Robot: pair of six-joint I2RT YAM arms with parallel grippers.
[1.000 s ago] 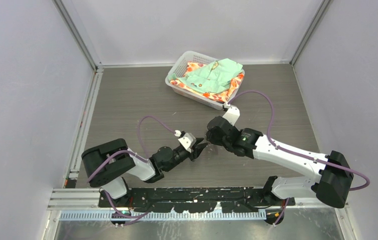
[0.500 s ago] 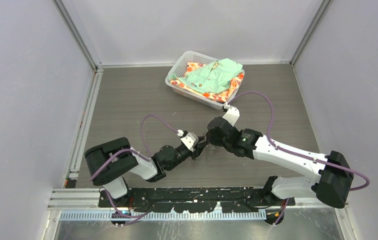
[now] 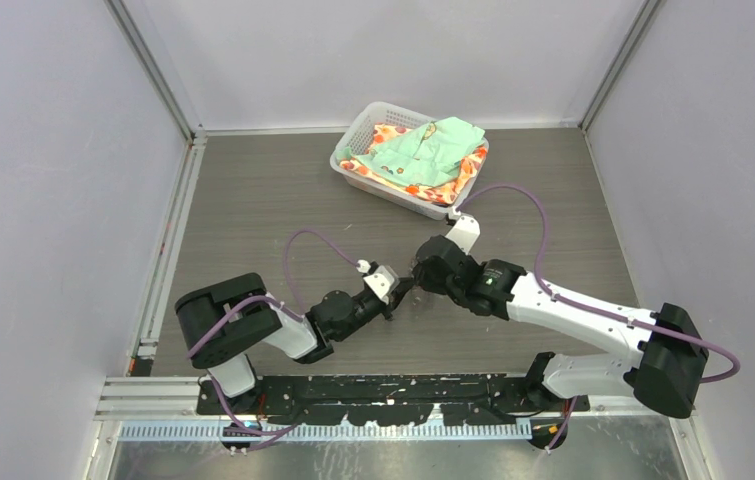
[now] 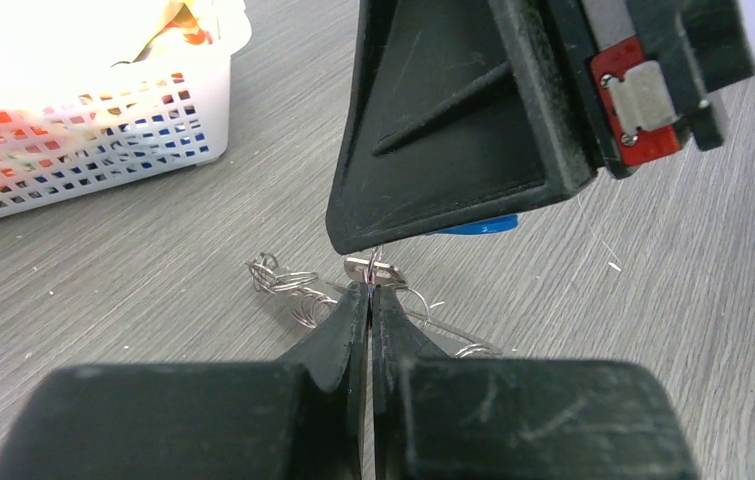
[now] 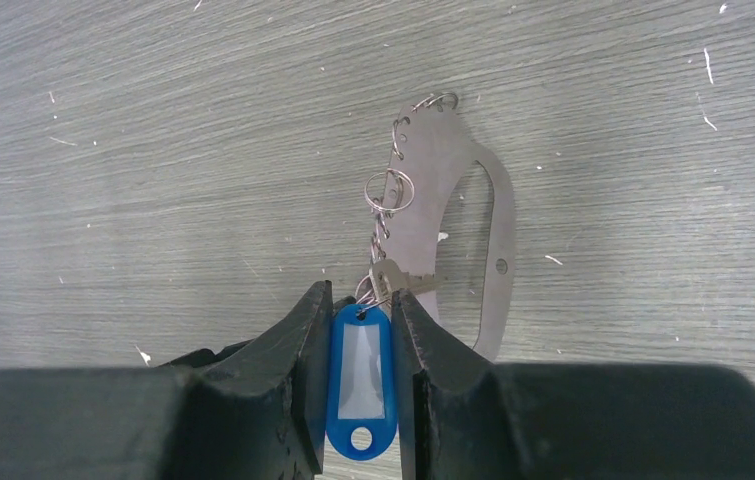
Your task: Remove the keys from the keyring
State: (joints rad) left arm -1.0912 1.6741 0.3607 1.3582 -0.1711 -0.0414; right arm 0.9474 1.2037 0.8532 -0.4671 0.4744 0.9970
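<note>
- The keyring (image 5: pixel 433 175), a flat pale oval loop, lay on the grey surface (image 3: pixel 253 220) between the tips of the two arms. It was well apart from the white basket (image 3: pixel 383 188) of cloth at the back.
- A string of small wire rings (image 5: pixel 390 190) ran along one side of the loop. A small silvery key (image 5: pixel 400 279) sat at the near end of that string, against the loop's edge.
- The right jaws were closed on a blue tag (image 5: pixel 359 375) with a white window. The tag joined the same cluster just beside the key.
- The left jaws were shut tight, their tips pinching a thin wire (image 4: pixel 371 287) just below the key. The right jaws hung just above them, close to touching.
- Progress, as a judgement: nothing was off yet. The key and the blue tag both looked joined to the wire cluster, and no loose key showed anywhere on the surface.
- Both grips seemed set for the first separation, one side anchoring the wire and the other holding the tag.
- Left to do, on this reading:
  - work the tag free of its ring
  - work the silvery key free of its ring
  - lay each piece down apart from the loop
- Whether more keys hid under the jaws could not be told.
</note>
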